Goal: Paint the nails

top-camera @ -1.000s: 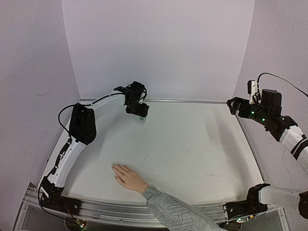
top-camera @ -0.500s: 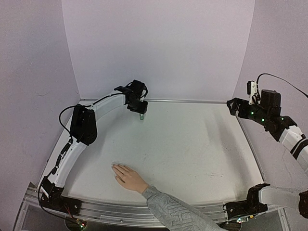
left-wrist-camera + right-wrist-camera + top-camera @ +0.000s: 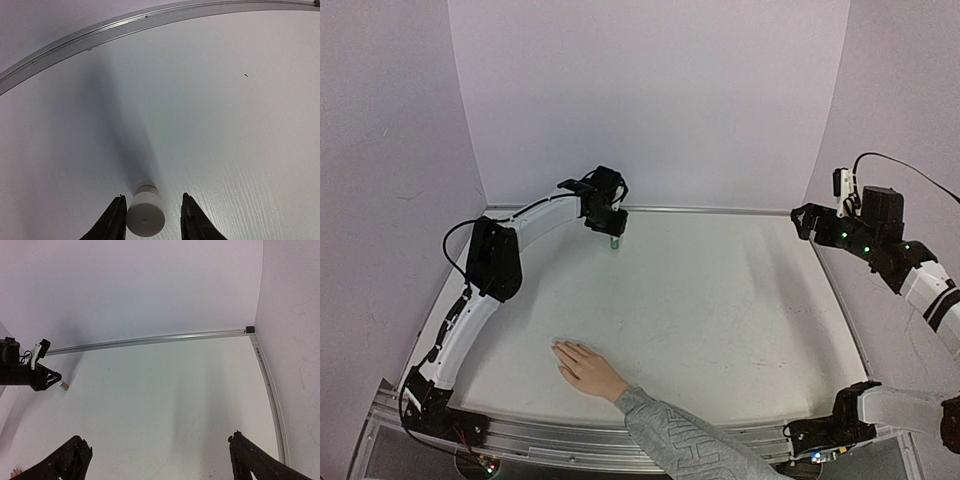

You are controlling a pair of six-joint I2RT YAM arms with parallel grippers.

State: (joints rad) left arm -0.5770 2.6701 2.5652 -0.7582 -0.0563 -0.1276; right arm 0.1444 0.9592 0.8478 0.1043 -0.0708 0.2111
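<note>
Top and wrist views. We are seeing the nails (image 3: 560,349) on a person's hand (image 3: 585,370), lying flat at the table's (image 3: 720,300) near left, well apart from both arms. The left gripper (image 3: 152,196) is straddling a small white bottle (image 3: 145,220); one finger (image 3: 116,220) is touching its cap, but we cannot tell whether it is gripping. The right gripper (image 3: 161,455) is hanging wide open, holding nothing.

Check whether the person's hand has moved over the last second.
No. The hand lies flat at the same spot, just as far from the near rail as it was a second ago.
</note>
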